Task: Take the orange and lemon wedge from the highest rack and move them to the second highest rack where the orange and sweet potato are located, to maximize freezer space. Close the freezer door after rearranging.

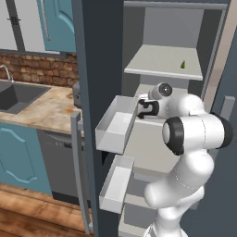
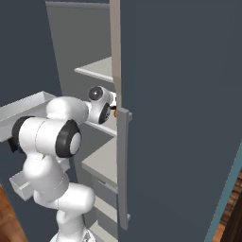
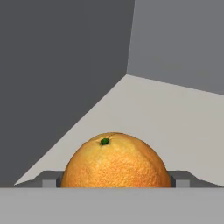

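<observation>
An orange with a green stem dot sits between my gripper's fingertips, which press against both of its sides, so the gripper is shut on it. Beyond it lies the pale second highest rack, running to the freezer's back corner. My hand reaches into the freezer just under the highest rack. The olive lemon wedge stands on that rack near its right side. A sliver of orange peeks out by the hand. The sweet potato is out of view.
The freezer door stands open to the left, with two white bins on its inner face and a grey bar handle. A second dark door with a handle stands close on the right. Counter and sink lie far left.
</observation>
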